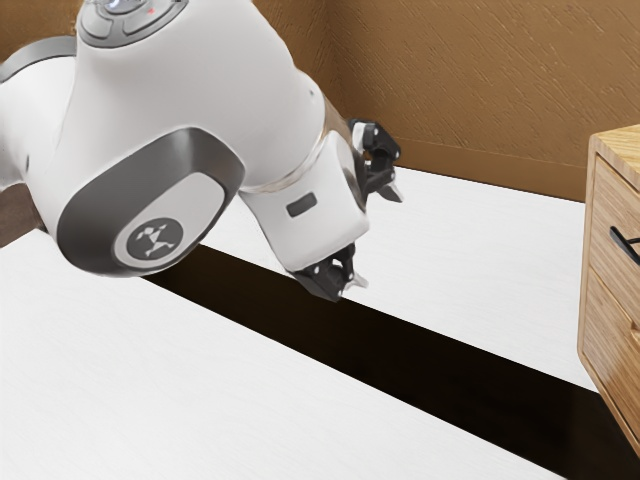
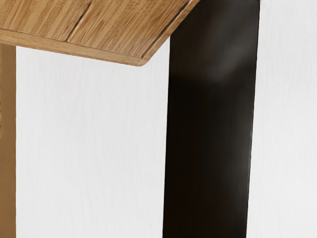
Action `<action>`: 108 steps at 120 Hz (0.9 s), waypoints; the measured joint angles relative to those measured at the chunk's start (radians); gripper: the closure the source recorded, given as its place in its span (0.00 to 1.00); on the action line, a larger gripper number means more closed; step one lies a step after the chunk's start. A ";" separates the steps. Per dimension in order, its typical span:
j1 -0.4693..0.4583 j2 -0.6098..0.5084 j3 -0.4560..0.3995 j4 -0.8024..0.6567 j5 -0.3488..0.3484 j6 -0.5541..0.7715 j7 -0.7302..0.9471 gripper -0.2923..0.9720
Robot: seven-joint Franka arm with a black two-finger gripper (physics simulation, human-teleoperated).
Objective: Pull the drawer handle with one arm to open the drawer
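White arm (image 1: 200, 130); wooden drawer (image 1: 604, 200), black handle (image 1: 620, 240).

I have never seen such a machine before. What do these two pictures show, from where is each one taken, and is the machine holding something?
This is a simulated robot arm, white and grey, with a black two-finger tool at its end. The exterior view comes from a camera beside the arm. The wrist view comes from a camera on the arm's hand. It looks at the white table, a dark gap in it and the top of a wooden cabinet. In the exterior view the cabinet stands at the right, with a black drawer handle on its front. The tool is open, holds nothing and is well apart from the handle.
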 joint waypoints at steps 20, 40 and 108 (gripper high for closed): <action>0.012 0.018 -0.010 0.009 -0.038 0.007 0.113 0.25; 0.049 0.032 -0.006 0.011 -0.172 0.010 0.235 0.25; 0.034 0.073 -0.035 0.059 -0.279 0.014 0.564 0.25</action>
